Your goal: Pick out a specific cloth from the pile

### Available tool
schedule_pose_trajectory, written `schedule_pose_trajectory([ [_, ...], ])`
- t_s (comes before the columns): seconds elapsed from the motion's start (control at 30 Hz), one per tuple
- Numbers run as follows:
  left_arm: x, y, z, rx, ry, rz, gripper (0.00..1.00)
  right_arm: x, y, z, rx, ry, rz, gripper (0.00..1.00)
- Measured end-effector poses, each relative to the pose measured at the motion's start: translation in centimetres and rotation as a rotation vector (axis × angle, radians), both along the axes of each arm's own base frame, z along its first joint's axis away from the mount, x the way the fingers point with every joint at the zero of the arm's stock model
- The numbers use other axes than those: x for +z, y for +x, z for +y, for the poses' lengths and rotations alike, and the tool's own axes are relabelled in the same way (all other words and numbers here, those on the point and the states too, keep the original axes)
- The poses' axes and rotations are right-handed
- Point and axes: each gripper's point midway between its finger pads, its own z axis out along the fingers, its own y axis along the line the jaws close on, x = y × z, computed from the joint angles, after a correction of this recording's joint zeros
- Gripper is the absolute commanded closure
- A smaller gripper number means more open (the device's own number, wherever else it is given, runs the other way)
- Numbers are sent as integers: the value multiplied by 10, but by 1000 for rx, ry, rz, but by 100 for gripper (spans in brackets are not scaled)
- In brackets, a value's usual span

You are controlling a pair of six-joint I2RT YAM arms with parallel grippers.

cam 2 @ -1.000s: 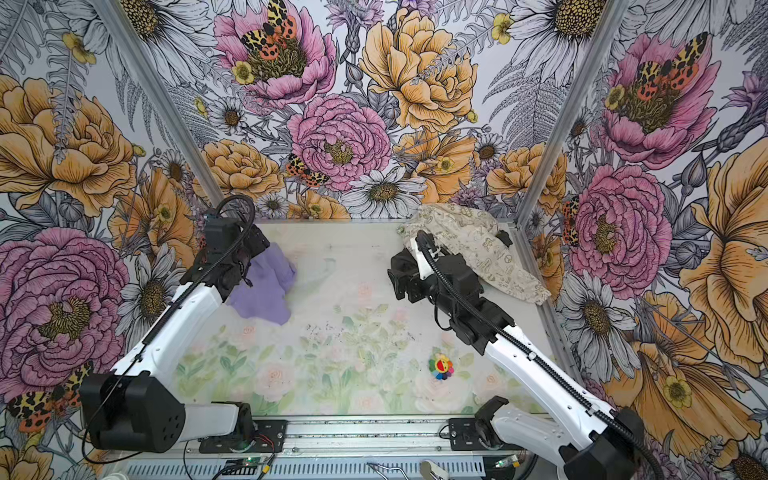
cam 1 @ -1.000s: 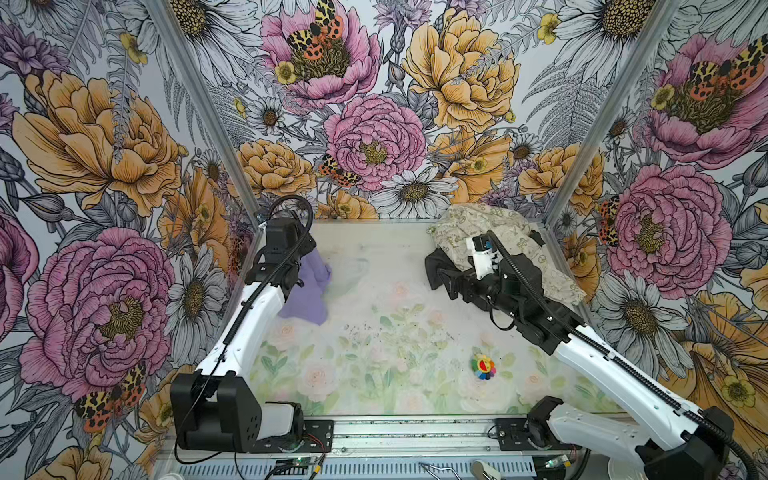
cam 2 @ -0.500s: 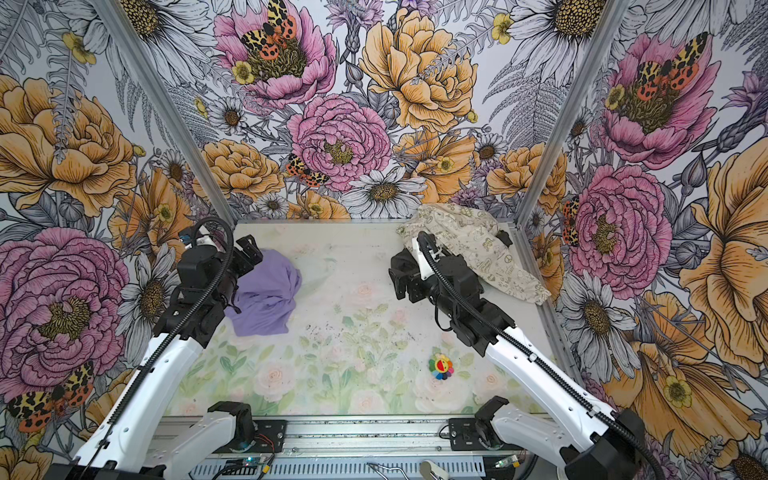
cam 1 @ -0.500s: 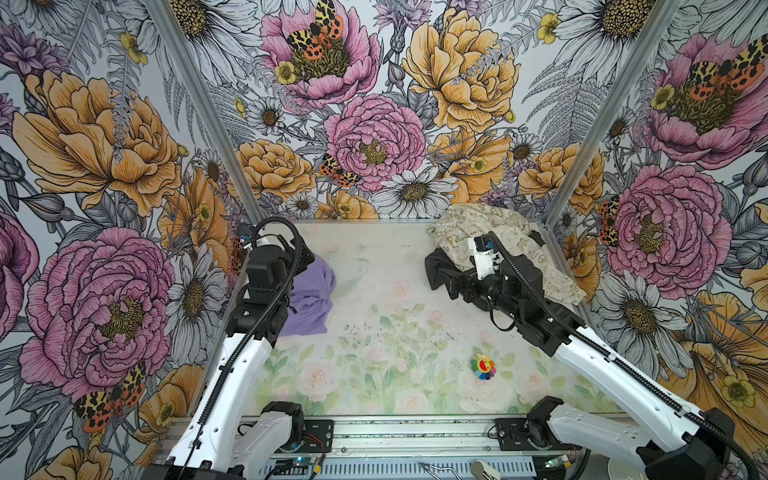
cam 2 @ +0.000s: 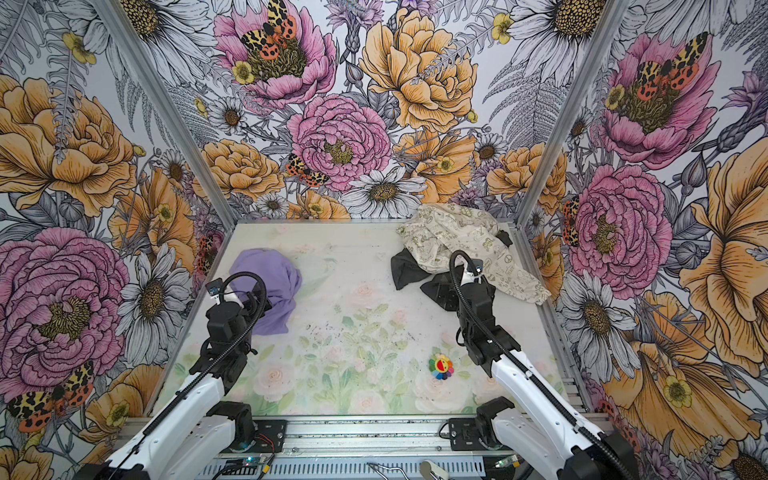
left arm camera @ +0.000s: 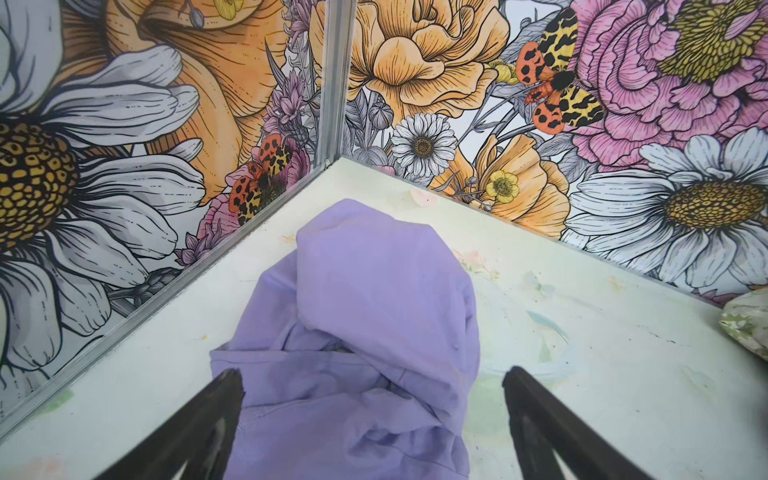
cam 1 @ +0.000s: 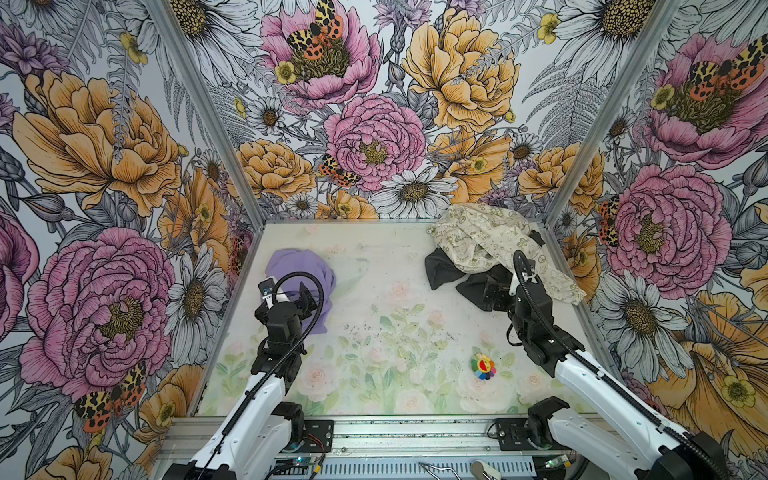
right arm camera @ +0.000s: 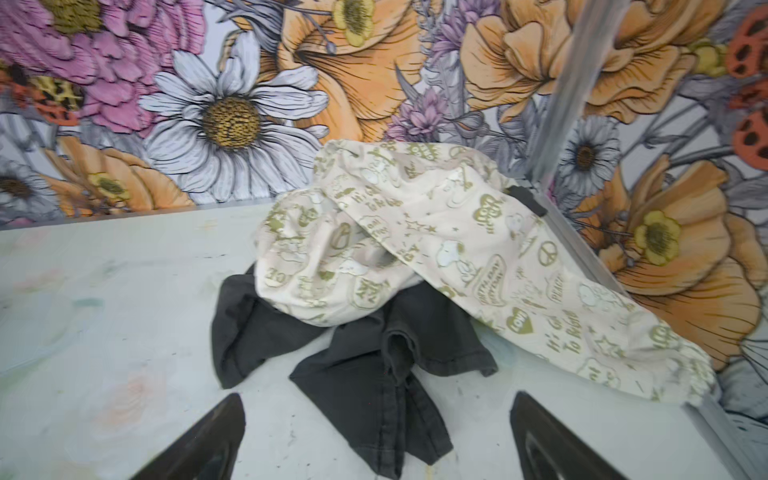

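Observation:
The lavender cloth [cam 1: 303,276] [cam 2: 268,280] lies crumpled by itself at the table's far left, well apart from the pile. My left gripper [cam 1: 293,297] [cam 2: 249,303] hovers over its near edge, open. In the left wrist view the cloth [left arm camera: 374,291] spreads loose between and beyond the two wide-apart fingers of that gripper [left arm camera: 372,374]. The pile [cam 1: 478,253] sits at the far right: a cream cloth with olive prints [right arm camera: 415,232] draped over a black one [right arm camera: 374,365]. My right gripper [cam 1: 494,291] [right arm camera: 376,399] stands open just in front of the black cloth, holding nothing.
A small rainbow-coloured flower toy [cam 1: 483,367] lies on the pale floral table [cam 1: 395,291] near the front right. Floral walls with aluminium corner posts [cam 1: 249,199] close in the left, back and right sides. A metal rail [cam 1: 407,432] runs along the front.
My left gripper opened, let go of the lavender cloth and drew back toward the front; the cloth settled on the table. My right gripper backed a little away from the pile.

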Motion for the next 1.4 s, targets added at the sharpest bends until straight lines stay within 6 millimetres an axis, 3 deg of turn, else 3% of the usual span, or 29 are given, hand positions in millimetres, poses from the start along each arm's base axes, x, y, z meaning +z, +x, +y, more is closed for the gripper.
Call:
schedule_pose_trajectory([
  [0.13, -12, 16, 10, 23, 45, 9, 1, -26, -2, -46, -168, -44, 27, 1],
  [0.33, -42, 36, 13, 6, 103, 46, 1, -42, 3, -70, -246, -97, -19, 1],
  [0.53, -46, 51, 10, -27, 126, 10, 1, -77, 17, -73, -225, -175, -22, 1],
  [0.7, -62, 67, 3, -83, 136, 42, 2, -89, 38, -72, -179, -190, -38, 1],
  [0.87, -61, 80, -4, -125, 145, 37, 1, -86, 50, -74, -136, -151, -76, 1],
  [1.07, -58, 82, -6, -135, 147, 26, 1, -74, 69, -62, -57, -123, -104, 1],
  [1.4, -58, 82, -6, -137, 150, 27, 1, -74, 69, -63, -53, -119, -103, 1],
])
